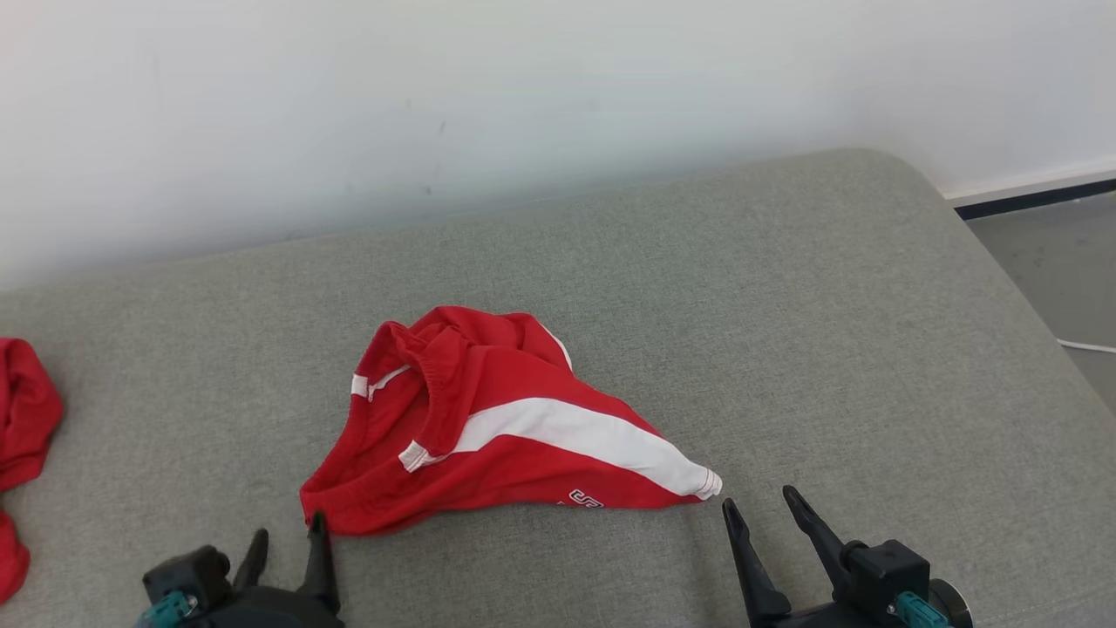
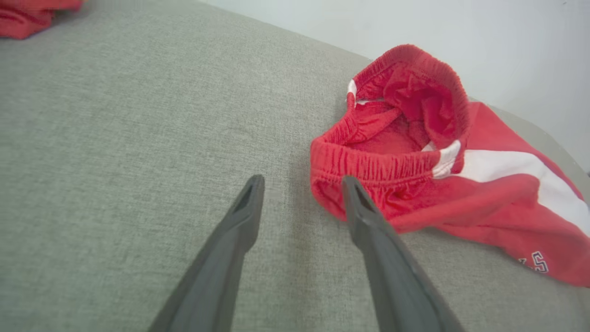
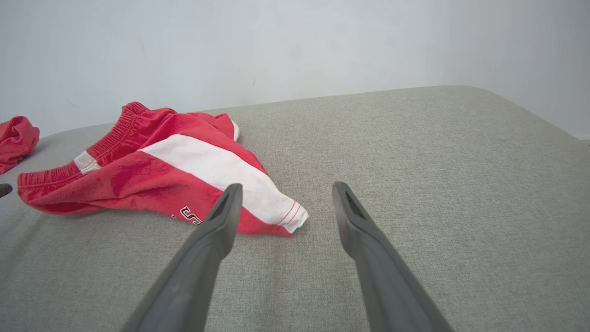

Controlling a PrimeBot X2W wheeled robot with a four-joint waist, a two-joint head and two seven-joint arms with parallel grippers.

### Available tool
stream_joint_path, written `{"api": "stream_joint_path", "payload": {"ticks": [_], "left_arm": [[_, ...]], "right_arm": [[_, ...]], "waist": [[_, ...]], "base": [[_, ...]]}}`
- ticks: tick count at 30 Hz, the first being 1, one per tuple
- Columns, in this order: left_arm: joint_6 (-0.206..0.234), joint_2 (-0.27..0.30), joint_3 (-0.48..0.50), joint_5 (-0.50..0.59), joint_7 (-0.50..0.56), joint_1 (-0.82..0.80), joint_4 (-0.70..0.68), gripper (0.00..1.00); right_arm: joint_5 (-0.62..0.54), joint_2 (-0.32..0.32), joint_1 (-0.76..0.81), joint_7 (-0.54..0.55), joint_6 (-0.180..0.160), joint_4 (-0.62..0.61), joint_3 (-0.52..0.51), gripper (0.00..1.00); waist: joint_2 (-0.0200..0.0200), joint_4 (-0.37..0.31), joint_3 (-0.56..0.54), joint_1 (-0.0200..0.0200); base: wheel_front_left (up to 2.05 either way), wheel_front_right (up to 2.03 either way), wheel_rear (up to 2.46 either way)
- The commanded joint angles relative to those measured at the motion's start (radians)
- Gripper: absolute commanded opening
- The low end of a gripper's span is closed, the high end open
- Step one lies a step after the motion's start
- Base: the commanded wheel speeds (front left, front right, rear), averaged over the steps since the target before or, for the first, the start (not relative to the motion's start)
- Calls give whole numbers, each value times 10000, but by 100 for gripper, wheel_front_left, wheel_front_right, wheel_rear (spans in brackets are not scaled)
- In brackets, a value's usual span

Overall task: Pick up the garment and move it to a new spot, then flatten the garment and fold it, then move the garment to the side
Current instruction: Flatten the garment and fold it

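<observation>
You have the red shorts [image 1: 497,427] with the white stripe lying crumpled near the middle of the grey upholstered surface [image 1: 828,331], waistband on the left side and a leg hem pointing right. Your left end effector [image 1: 288,541] sits at the waistband's near corner, fingers parted and gripping nothing, one fingertip right at the cloth's edge. Your right end effector [image 1: 760,501] is spread wide and empty just beside the leg hem, and another red garment [image 1: 26,410] lies well apart at the left edge.
</observation>
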Motion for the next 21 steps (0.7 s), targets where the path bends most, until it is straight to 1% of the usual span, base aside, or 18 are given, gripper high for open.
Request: {"api": "stream_joint_path", "payload": {"ticks": [1,4,7,10,11,13,14,18,21], "left_arm": [[115,144,-69,252,-43,10,-366,100],[250,528,-220,555,202,-292,-1078,100],[148,879,-596,837,997,-709,-1549,100],[-118,1019,-1053,905,2054,-1253,-1693,100],[-215,940,-1151,758,2358,-1434,-1643,100],[-364,952,-1362,798,2816,-1789,-1316,100],[-412,865,-1439,773,2973,-1961,-1132,100],[-395,742,-1688,839,3536,-2517,-351,100],[-545,753,-1837,919,3710,-2810,48,100]], "right_arm": [[22,-11,127,30,-25,-13,-11,100],[3,-10,168,50,-25,-11,26,100],[50,-11,139,46,-25,-19,100,100],[103,-10,80,36,-25,-15,241,100],[114,-13,66,17,-25,-16,258,100],[126,-11,45,8,-25,6,335,100],[131,-11,23,8,-25,19,356,100],[196,-14,-57,-26,-25,70,440,100],[229,-11,-86,-90,-25,80,444,100]], "waist": [[0,28,-80,1],[0,14,-154,1],[0,-69,-182,1],[0,-255,-149,1],[0,-311,-121,1],[0,-475,-53,1],[0,-560,-14,1],[0,-964,133,1],[0,-1140,239,1]], "base": [[0,0,0],[0,0,0],[0,0,0],[0,0,0],[0,0,0],[0,0,0],[0,0,0],[0,0,0],[0,0,0]]}}
